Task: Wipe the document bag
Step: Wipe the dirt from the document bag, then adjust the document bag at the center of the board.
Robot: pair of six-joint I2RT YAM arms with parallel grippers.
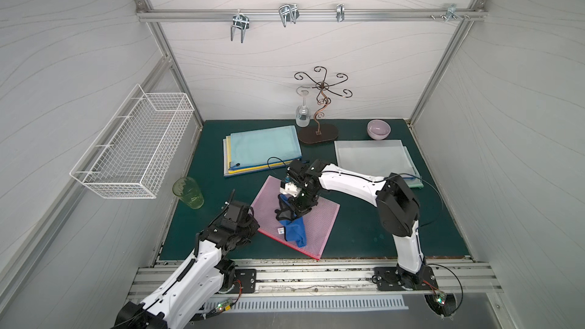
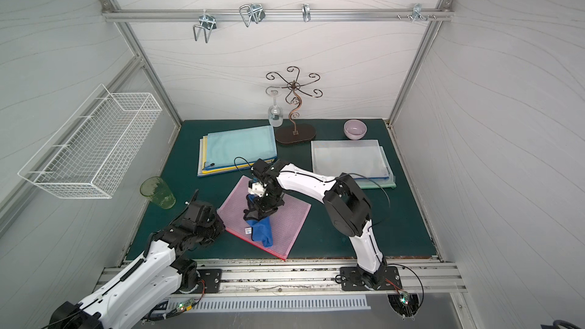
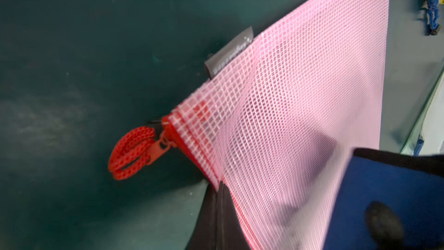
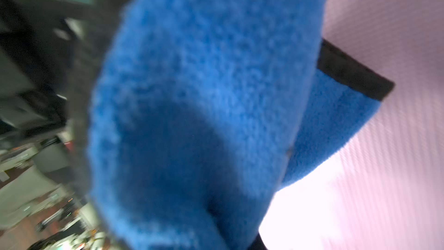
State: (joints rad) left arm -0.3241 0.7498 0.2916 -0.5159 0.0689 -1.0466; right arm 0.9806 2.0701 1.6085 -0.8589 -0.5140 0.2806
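Observation:
The document bag (image 1: 319, 216) (image 2: 291, 216) is pink mesh with a red zip and lies aslant in the middle of the green mat. A blue cloth (image 1: 296, 232) (image 2: 262, 231) with black trim is bunched on it. My right gripper (image 1: 292, 213) (image 2: 259, 212) points down over the bag, shut on the blue cloth (image 4: 204, 92), which hides its fingers in the right wrist view. At the bag's left corner, my left gripper (image 1: 254, 216) (image 3: 219, 188) is shut on the bag's (image 3: 288, 116) red zip edge, close to the red zip pull (image 3: 132, 152).
A stack of blue and yellow bags (image 1: 262, 150) lies at the back left, with pale bags (image 1: 373, 158) at the back right. A green glass (image 1: 188, 193) stands by my left arm. Behind are a hanging wine glass (image 1: 302, 115), its stand (image 1: 318, 134) and a pink bowl (image 1: 378, 129). A wire basket (image 1: 133, 144) hangs on the left wall.

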